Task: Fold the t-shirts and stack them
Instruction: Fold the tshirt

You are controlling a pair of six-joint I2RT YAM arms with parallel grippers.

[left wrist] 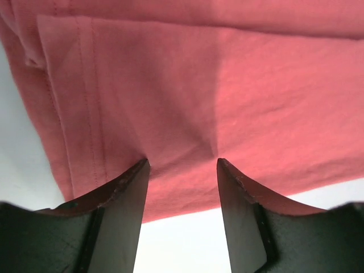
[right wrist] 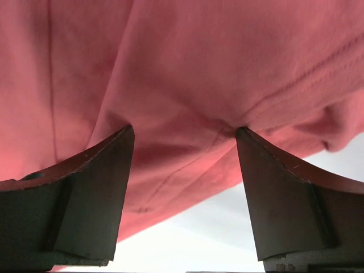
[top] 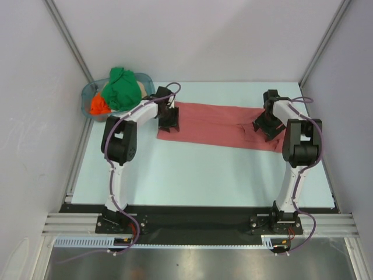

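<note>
A salmon-red t-shirt (top: 215, 125) lies folded into a long band across the back half of the table. My left gripper (top: 169, 120) stands over its left end and my right gripper (top: 265, 125) over its right end. In the left wrist view the left gripper (left wrist: 182, 162) is open, its fingertips resting on the flat red cloth (left wrist: 199, 85) near the front hem. In the right wrist view the right gripper (right wrist: 185, 129) is open wide, its tips touching wrinkled red cloth (right wrist: 187, 57). Neither pair of jaws pinches any cloth. More t-shirts, green (top: 121, 87), orange (top: 99, 105) and beige (top: 141, 88), are heaped in a tub.
The clear blue-tinted tub (top: 86, 98) sits at the back left corner, close behind the left arm. White walls and metal frame posts enclose the pale table (top: 204, 175). Bare table surface shows in front of the red shirt.
</note>
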